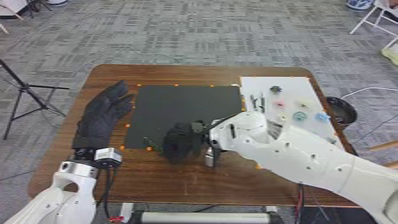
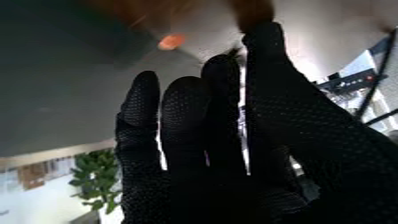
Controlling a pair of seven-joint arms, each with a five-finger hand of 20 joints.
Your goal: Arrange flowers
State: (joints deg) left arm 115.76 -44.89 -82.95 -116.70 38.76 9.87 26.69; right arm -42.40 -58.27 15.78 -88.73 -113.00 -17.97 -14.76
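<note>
In the head view, my right hand [image 1: 182, 141] is over the near edge of the black mat [image 1: 182, 107], fingers extended. A thin green piece [image 1: 151, 144] lies just left of it. My left hand [image 1: 105, 112] is held open in the air along the mat's left side. Small flower-like pieces sit on the white board [image 1: 266, 82]: dark [image 1: 275, 89], pink [image 1: 280, 104], pale yellow [image 1: 303, 105], teal [image 1: 299, 116] and blue [image 1: 322, 116]. In the right wrist view, the right hand [image 2: 200, 145] has straight fingers with the thumb close beside them; a blurred brown shape [image 2: 252, 11] lies beyond the thumb tip.
Slim dark tools [image 1: 258, 103] lie on the board's left part. Orange markers [image 1: 127, 125] dot the brown table [image 1: 115, 75] around the mat. A black round container [image 1: 341, 111] stands beyond the table's right edge, and a tripod [image 1: 27, 90] stands to the left.
</note>
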